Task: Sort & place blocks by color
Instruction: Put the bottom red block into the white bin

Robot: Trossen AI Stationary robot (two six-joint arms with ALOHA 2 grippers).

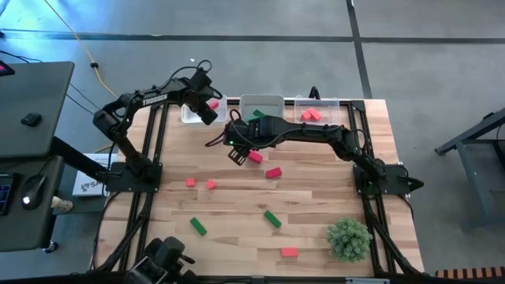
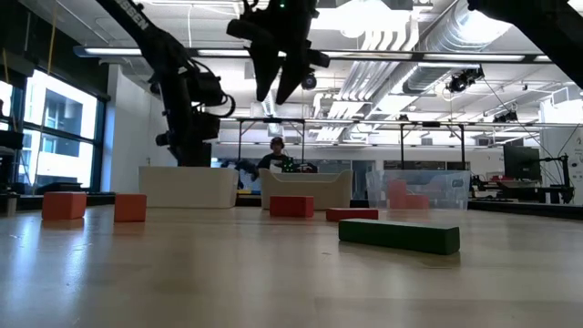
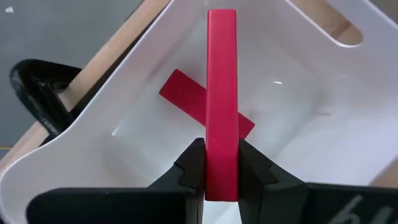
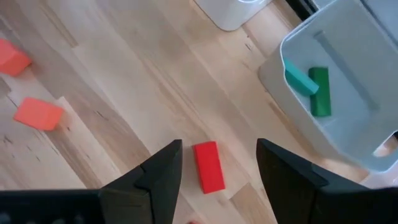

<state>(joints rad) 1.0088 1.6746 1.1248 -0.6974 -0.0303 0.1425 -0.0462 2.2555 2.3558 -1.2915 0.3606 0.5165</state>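
Observation:
My left gripper (image 3: 221, 163) is shut on a crimson bar (image 3: 221, 81) over the white left bin (image 3: 124, 155), where another crimson bar (image 3: 186, 96) lies on the floor. My right gripper (image 4: 217, 163) hangs open above a red block (image 4: 208, 166) that lies flat on the table; its fingers stand on either side without touching. In the high view the left gripper (image 1: 208, 112) is at the far left bin (image 1: 189, 115), and the right gripper (image 1: 237, 151) is beside the crimson block (image 1: 255, 158). My left gripper pinches the crimson bar between its two fingers at the bar's near end (image 3: 221, 180), one finger on each long side. The fingers come steeply from above, and the bar lies across them, sticking out to one side. It hangs clear above the bin's floor.
The middle bin (image 4: 348, 112) holds green blocks (image 4: 318, 90); the right bin (image 1: 319, 112) holds red ones. Loose on the table: coral cubes (image 1: 190, 182) (image 1: 210, 184), a red block (image 1: 274, 172), green bars (image 1: 272, 218) (image 1: 197, 226), a red block (image 1: 289, 252). A plant (image 1: 349, 238) stands near right.

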